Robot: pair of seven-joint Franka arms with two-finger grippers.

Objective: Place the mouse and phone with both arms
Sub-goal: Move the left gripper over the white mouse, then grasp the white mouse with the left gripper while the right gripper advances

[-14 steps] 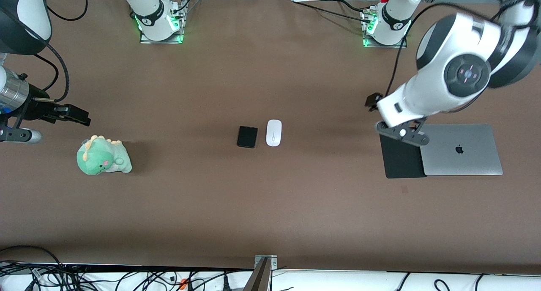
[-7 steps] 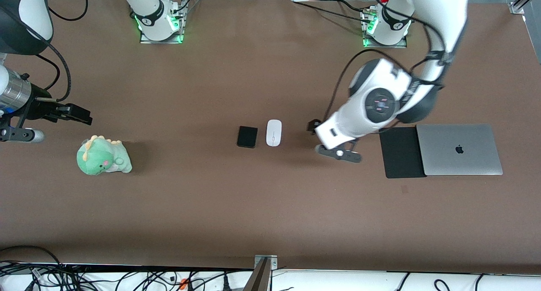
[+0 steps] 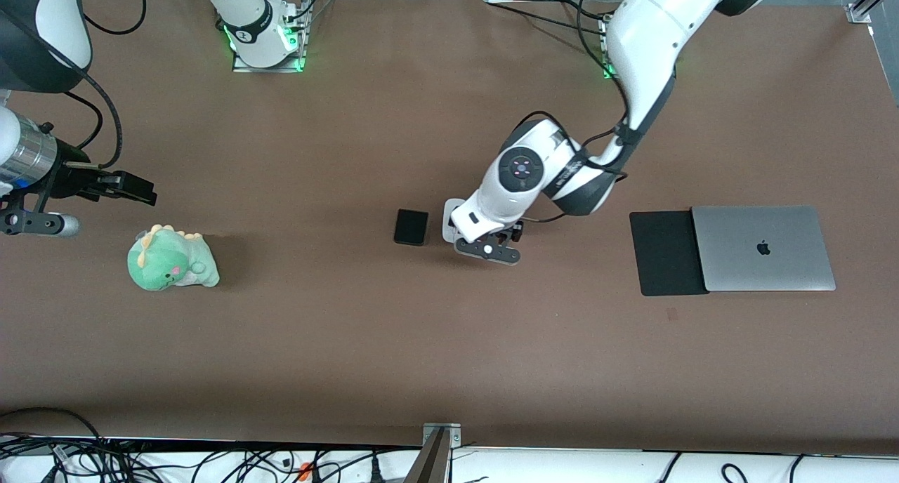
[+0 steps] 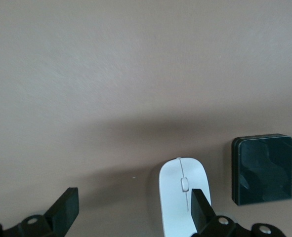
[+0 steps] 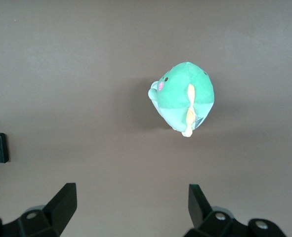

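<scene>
The white mouse (image 4: 183,202) lies mid-table beside the black phone (image 4: 262,169), the phone toward the right arm's end. In the front view the left wrist covers most of the mouse (image 3: 448,216); the phone (image 3: 411,227) shows whole. My left gripper (image 3: 491,244) hangs open low over the table at the mouse. In the left wrist view, my left gripper (image 4: 133,212) has one finger over the mouse's edge and the other over bare table. My right gripper (image 3: 137,188) waits open and empty above the table at the right arm's end, also open in its wrist view (image 5: 131,205).
A green plush dinosaur (image 3: 172,258) sits below the right gripper, seen too in the right wrist view (image 5: 184,97). A silver laptop (image 3: 762,248) and a thin black mat (image 3: 667,253) lie side by side at the left arm's end.
The left arm has swung from over the black mat across to the mouse and come down low. The right arm has barely moved. Mouse and phone have not moved.
</scene>
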